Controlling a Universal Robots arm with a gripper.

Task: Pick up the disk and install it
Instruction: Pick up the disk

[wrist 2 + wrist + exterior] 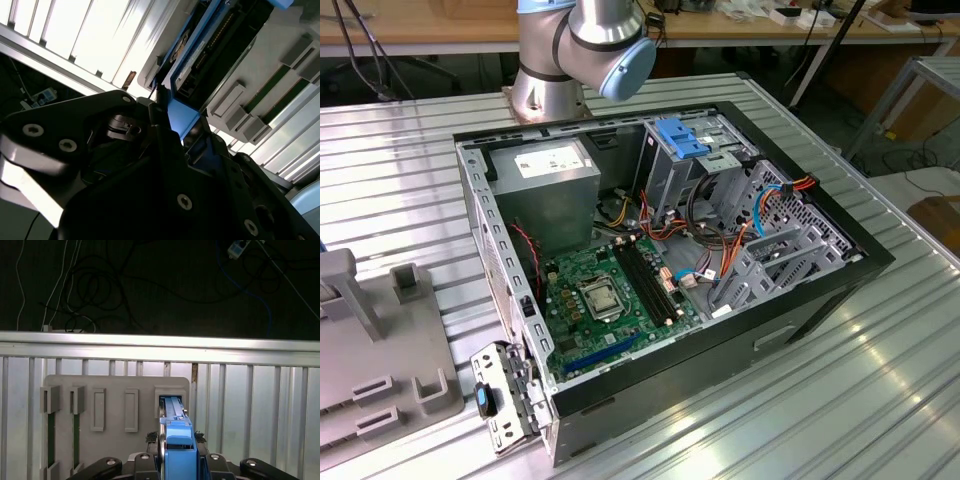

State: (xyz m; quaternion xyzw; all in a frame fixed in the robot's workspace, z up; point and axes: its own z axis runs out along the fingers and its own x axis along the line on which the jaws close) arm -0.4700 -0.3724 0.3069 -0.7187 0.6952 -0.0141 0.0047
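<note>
Gripping hand [178,436] half-hiding disk [177,447]

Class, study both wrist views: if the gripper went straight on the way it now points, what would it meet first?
Most likely the disk: its blue-railed edge sits directly ahead of the gripper, standing in a slot of the grey holder. Whether they touch, I cannot tell.

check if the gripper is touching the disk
Touching. In the second wrist view the gripper has its dark fingers pressed against both sides of the disk at its blue edge, with no gap showing.
</note>
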